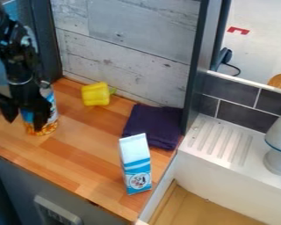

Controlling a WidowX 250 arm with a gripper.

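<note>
the gripper [25, 125] hangs with its two fingers wide apart, very close to the can [48, 128], which stands upright on the bench [78, 151]. i judge this as the approach step; the next move calls for careful centring of the fingers around the can, then closing.

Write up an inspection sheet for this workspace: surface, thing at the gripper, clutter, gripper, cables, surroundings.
Surface: wooden counter, small dark mark on its front edge.
Thing at the gripper: can with a colorful label, partly hidden; contact cannot be told.
Clutter: yellow pepper; folded dark purple cloth; blue-and-white carton, standing.
Gripper: black gripper, fingers apart, in front of the can.
Cables: thin dark cord beyond the upright frame.
Surroundings: plank-patterned wall behind; white sink at the right.
</note>
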